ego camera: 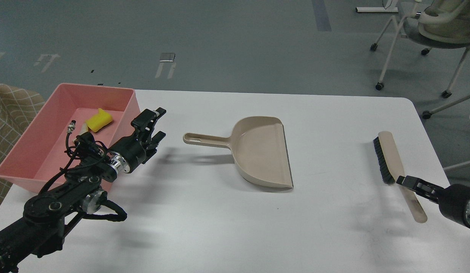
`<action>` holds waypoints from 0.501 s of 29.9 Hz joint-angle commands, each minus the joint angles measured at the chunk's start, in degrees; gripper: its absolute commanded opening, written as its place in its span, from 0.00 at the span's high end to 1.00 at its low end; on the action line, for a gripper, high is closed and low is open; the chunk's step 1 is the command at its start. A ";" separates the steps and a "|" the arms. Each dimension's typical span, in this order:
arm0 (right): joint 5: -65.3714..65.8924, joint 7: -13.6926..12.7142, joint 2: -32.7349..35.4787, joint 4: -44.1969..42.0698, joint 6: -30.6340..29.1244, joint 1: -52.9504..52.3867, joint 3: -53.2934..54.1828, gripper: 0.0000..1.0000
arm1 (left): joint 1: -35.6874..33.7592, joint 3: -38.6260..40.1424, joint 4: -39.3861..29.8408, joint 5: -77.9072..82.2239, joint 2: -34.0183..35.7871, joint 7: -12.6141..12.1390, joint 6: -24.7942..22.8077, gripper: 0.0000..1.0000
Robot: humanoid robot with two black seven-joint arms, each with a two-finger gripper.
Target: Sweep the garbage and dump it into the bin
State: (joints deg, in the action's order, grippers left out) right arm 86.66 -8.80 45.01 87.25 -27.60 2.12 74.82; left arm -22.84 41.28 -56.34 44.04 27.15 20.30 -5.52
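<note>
The pink bin (33, 121) stands at the table's left edge. Inside it lie the garbage scraps: the yellow spongy chunk (99, 120) and, just left of it, a bit of the white wedge (84, 127), mostly hidden behind my left arm. My left gripper (158, 123) is open and empty, just right of the bin's far right corner and above the table. The beige dustpan (263, 153) lies empty mid-table with its handle pointing at that gripper. The beige brush (390, 157) lies at the right. My right gripper (407, 182) is at the brush's handle; its fingers cannot be told apart.
The white table (219, 227) ends at a rounded far right corner. A checked cloth surface (11, 110) is left of the bin. Office chairs (439, 34) stand on the floor beyond the far right.
</note>
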 commanded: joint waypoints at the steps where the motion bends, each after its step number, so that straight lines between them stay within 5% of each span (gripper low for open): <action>1: -0.09 0.01 -0.10 0.20 0.00 -0.01 4.27 0.16 | -1.24 0.29 0.00 -2.73 1.50 -0.17 -0.01 0.06; 3: -0.09 0.01 -0.28 0.29 0.00 0.16 7.87 0.03 | -2.12 0.29 -0.09 -4.49 2.02 -0.26 -0.01 0.05; 7: -0.18 -0.26 -5.10 0.12 0.09 -0.97 15.17 0.00 | -3.18 0.38 0.00 -8.88 3.78 -0.52 -0.01 0.03; 15: -0.27 -0.26 -27.16 -2.87 6.05 -10.37 22.74 0.00 | -4.23 5.74 0.00 -13.72 5.54 0.00 -1.16 0.02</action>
State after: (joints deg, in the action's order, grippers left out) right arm 86.45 -9.06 25.01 85.45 -25.16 -5.05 96.18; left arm -26.87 44.24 -56.35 31.37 32.64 20.30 -6.22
